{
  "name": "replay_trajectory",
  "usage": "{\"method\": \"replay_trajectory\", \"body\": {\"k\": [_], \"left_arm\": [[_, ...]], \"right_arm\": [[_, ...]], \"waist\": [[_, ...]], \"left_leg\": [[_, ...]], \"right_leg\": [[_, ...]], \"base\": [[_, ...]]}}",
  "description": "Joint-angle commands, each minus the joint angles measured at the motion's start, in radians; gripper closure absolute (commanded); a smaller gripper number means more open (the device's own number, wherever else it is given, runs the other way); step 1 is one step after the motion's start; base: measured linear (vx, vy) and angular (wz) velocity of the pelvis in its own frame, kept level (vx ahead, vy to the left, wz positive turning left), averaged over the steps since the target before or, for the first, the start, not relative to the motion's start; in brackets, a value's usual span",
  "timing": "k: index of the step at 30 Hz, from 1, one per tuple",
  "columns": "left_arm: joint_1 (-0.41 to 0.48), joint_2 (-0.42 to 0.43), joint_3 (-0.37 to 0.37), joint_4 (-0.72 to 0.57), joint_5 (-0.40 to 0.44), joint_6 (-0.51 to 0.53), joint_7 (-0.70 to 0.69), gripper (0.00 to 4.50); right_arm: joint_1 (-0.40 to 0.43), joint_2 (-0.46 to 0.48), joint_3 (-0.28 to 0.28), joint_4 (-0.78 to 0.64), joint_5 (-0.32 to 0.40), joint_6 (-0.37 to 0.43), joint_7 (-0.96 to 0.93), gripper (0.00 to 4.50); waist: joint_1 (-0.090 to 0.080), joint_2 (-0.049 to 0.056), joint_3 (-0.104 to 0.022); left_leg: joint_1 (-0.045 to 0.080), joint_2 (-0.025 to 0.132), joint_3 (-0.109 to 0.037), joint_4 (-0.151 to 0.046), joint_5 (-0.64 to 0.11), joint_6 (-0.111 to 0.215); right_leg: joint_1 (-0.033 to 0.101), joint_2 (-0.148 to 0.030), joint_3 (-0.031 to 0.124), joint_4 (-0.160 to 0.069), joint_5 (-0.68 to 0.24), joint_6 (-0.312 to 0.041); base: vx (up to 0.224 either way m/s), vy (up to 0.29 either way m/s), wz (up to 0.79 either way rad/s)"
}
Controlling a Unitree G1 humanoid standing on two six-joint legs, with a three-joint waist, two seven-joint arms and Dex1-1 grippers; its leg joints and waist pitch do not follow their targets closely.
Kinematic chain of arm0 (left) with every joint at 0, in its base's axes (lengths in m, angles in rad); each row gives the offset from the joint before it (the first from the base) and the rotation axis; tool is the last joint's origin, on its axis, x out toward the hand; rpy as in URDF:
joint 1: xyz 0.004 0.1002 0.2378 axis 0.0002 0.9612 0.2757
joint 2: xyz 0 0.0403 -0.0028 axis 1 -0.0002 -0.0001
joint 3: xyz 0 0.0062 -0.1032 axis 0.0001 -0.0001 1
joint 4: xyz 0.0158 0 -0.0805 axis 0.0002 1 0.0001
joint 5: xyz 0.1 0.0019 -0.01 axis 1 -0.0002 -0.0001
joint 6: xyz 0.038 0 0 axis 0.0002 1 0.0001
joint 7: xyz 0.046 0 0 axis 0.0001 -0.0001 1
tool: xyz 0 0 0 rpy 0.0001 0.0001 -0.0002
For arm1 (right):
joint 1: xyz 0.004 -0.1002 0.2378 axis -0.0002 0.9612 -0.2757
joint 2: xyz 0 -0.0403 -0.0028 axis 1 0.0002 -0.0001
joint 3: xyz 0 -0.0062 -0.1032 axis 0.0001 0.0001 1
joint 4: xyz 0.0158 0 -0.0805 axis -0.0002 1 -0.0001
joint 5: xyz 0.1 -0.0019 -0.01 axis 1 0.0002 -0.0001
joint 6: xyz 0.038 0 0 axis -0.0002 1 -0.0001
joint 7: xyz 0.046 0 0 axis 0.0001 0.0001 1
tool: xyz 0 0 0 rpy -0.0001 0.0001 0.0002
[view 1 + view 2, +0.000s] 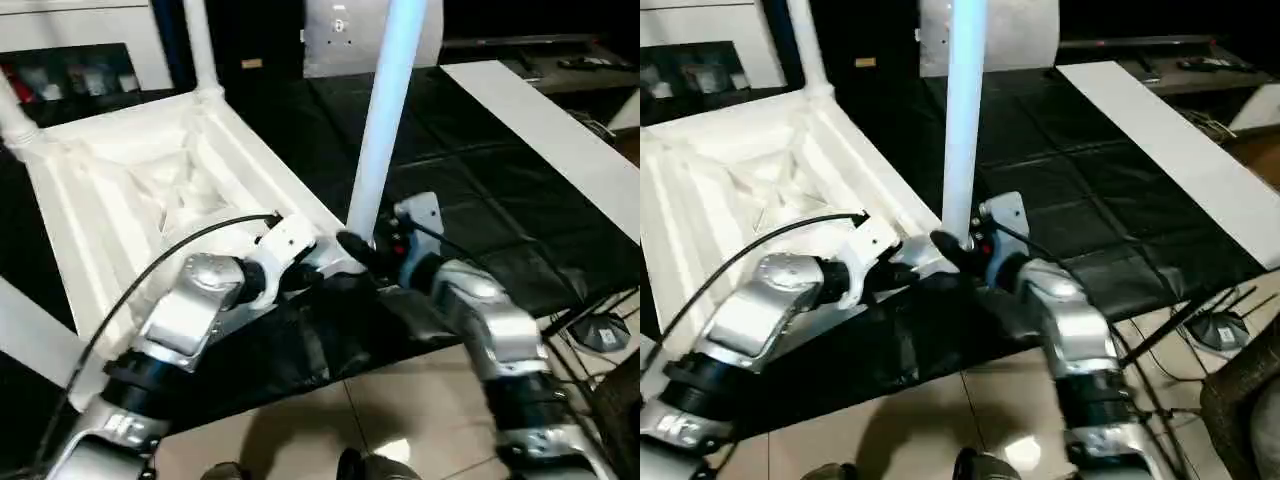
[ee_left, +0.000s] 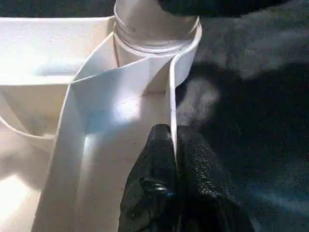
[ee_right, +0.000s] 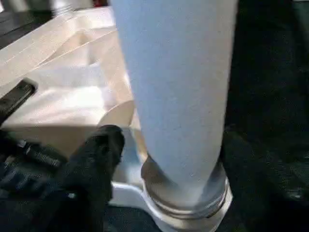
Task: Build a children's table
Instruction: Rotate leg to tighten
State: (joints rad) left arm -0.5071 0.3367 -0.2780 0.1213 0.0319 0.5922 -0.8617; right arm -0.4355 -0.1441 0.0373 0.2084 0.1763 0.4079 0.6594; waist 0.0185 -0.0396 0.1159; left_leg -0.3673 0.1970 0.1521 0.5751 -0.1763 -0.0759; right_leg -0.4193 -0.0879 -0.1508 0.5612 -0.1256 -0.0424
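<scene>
The children's table top lies upside down on a black mat, ribbed underside up. One white leg stands in the far corner socket and another in the left one. A third leg rises from the near corner socket. My left gripper is shut on the thin rim wall just beside that socket. At the base of the near leg my right gripper is partly open around it, with one black finger against its side.
A flat white board lies along the right of the black mat. A white cabinet stands at the back left. Tiled floor starts at the mat's near edge, with cables and a stand foot at the lower right.
</scene>
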Motion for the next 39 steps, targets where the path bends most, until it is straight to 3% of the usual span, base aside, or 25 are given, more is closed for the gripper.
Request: {"method": "replay_trajectory", "body": {"k": [1, 4, 7, 11, 16, 26, 29, 39], "left_arm": [[0.0, 0.01, -0.039, -0.043, -0.029, -0.064, -0.078, 4.5], [-0.001, 0.082, -0.077, -0.003, -0.041, -0.184, -0.22, 4.5], [-0.002, 0.13, -0.102, 0.009, -0.055, -0.246, -0.322, 4.5], [-0.009, 0.175, -0.126, 0.021, -0.054, -0.308, -0.402, 4.5], [-0.027, 0.213, -0.154, 0.05, -0.054, -0.389, -0.492, 4.5], [-0.044, 0.226, -0.174, 0.075, -0.058, -0.445, -0.574, 4.5], [-0.048, 0.227, -0.177, 0.086, -0.059, -0.457, -0.584, 4.5], [-0.05, 0.226, -0.177, 0.095, -0.062, -0.463, -0.599, 4.5]], "right_arm": [[0.008, -0.028, 0.034, -0.02, 0.022, -0.005, 0.087, 0.67], [0.014, -0.152, 0.074, -0.009, 0.019, -0.1, 0.295, 0.53], [0.013, -0.221, 0.099, -0.001, 0.026, -0.166, 0.418, 0.53], [0.009, -0.267, 0.112, 0.005, 0.047, -0.18, 0.519, 0.53], [-0.001, -0.324, 0.157, 0.025, 0.083, -0.185, 0.692, 0.7], [-0.036, -0.343, 0.197, 0.068, 0.103, -0.166, 0.81, 1.3], [-0.042, -0.347, 0.202, 0.078, 0.106, -0.168, 0.832, 1.7], [-0.048, -0.353, 0.213, 0.08, 0.122, -0.15, 0.871, 2.41]], "waist": [[0.006, 0.015, -0.082], [0.022, 0.017, -0.08], [0.034, 0.015, -0.08], [0.049, 0.017, -0.081], [0.06, 0.008, -0.081], [0.062, 0.005, -0.08], [0.063, 0.005, -0.08], [0.063, 0.004, -0.08]], "left_leg": [[0.006, 0.036, -0.002, -0.059, -0.174, 0.066], [0.015, 0.036, 0.001, -0.058, -0.214, 0.065], [0.015, 0.039, 0.001, -0.06, -0.217, 0.066], [0.021, 0.046, 0.004, -0.063, -0.213, 0.057], [0.016, 0.044, 0.006, -0.062, -0.207, 0.066], [0.014, 0.048, 0.01, -0.06, -0.199, 0.058], [0.015, 0.047, 0.011, -0.059, -0.211, 0.053], [0.014, 0.048, 0.011, -0.059, -0.193, 0.056]], "right_leg": [[0.072, -0.068, 0.071, -0.061, -0.321, -0.154], [0.066, -0.068, 0.071, -0.069, -0.365, -0.134], [0.066, -0.069, 0.072, -0.066, -0.361, -0.141], [0.065, -0.068, 0.076, -0.057, -0.326, -0.167], [0.07, -0.072, 0.078, -0.054, -0.329, -0.172], [0.067, -0.072, 0.077, -0.054, -0.365, -0.162], [0.066, -0.074, 0.076, -0.059, -0.392, -0.154], [0.067, -0.072, 0.076, -0.053, -0.364, -0.164]], "base": [[0.0, 0.0, 0.0], [0.0, 0.0, 0.0], [0.0, 0.0, 0.0], [0.0, 0.0, 0.0], [0.0, 0.0, 0.0], [0.0, 0.0, 0.0], [0.0, 0.0, 0.0], [0.0, 0.0, 0.0]]}}
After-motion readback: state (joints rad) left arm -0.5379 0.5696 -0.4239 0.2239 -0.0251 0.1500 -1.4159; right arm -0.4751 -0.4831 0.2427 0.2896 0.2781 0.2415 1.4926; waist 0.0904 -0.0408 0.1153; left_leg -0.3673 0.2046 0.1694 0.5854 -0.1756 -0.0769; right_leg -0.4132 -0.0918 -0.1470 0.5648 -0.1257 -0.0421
